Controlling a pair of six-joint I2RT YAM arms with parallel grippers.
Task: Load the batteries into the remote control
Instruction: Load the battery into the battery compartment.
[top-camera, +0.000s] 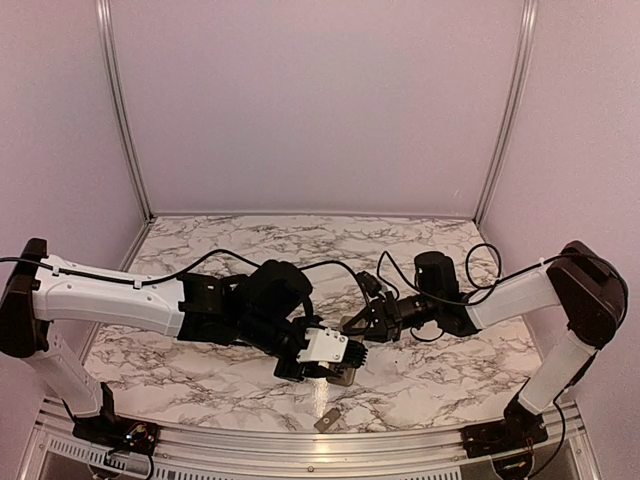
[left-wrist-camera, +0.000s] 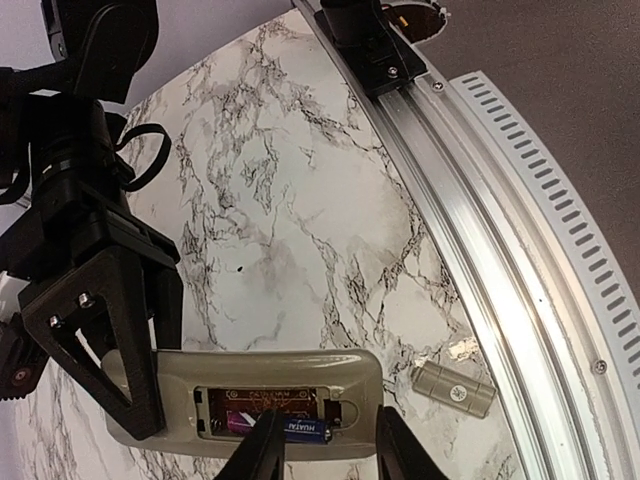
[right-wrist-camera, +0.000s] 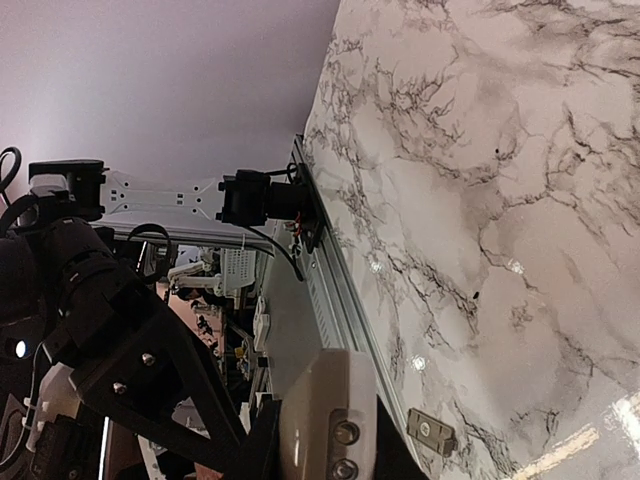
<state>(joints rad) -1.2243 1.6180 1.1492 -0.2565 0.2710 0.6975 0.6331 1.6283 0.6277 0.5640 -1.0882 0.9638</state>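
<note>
Remote control: The remote control (left-wrist-camera: 270, 375) lay back-up in the lower middle of the left wrist view. Its grey-beige back faced the camera and its recess was uncovered. It hung well above the marble desk (left-wrist-camera: 300, 200).
Battery: One battery (left-wrist-camera: 290, 429), part purple and part blue, lay inside the recess. Whether it sat fully down could not be told.
Left gripper: The left gripper (left-wrist-camera: 330, 438) was at the bottom edge of that view. Its jaws were parted astride the recess and held nothing, with one fingertip (left-wrist-camera: 266, 445) touching the battery.
Right gripper: The right gripper (top-camera: 362, 328) had its jaws closed on one end of the remote control, at the lower left of the left wrist view.
Cover: A small grey cover (left-wrist-camera: 452, 388) lay on the desk at the lower right, just beside the metal rail (left-wrist-camera: 470, 200).
Risk, cell springing out: A push on one end of a half-seated cell would likely flip it from the recess.
Risk, handset pivoting: The handset was held at one end only, so pressure further along could lever it in the right jaws.
Risk, collision: The two grippers were very near each other, so a careless move could knock them together.
Risk, polarity: The markings were too small to read, so a reversed cell could go unnoticed.
</note>
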